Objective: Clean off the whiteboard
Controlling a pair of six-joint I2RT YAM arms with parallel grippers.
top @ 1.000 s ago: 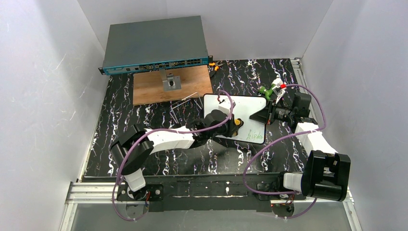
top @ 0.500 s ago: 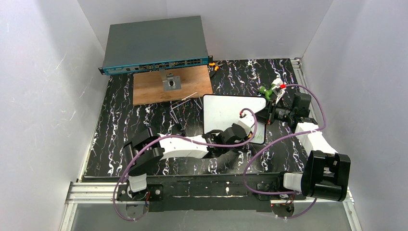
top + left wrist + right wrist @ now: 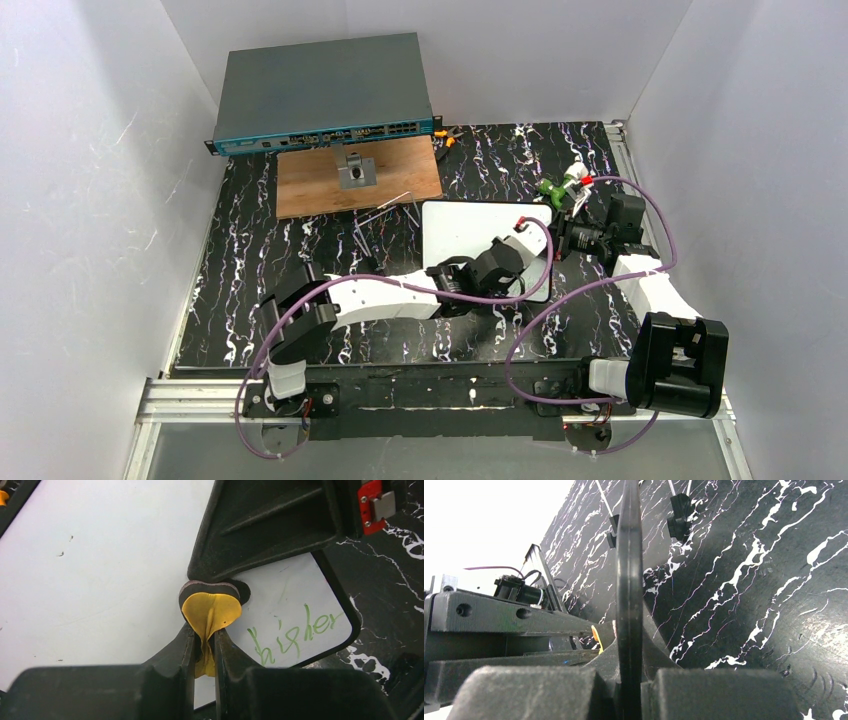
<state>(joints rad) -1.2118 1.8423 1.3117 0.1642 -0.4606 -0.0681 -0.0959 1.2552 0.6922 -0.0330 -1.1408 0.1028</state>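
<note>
Pinching a floppy yellow wiper (image 3: 210,611) tight, the left gripper (image 3: 204,636) presses it on the whiteboard (image 3: 100,570) to rub. The right gripper (image 3: 555,240) bites the board's right edge, I think to keep it steady. The whiteboard is held up above the black table (image 3: 300,250), toward the right. Some green writing (image 3: 295,632) waits in its near corner, just beside the wiper.

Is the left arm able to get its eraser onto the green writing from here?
Probably yes: the eraser sits right beside the green writing, bare whiteboard between them; the right gripper clamps the rim clear of the letters.
</note>
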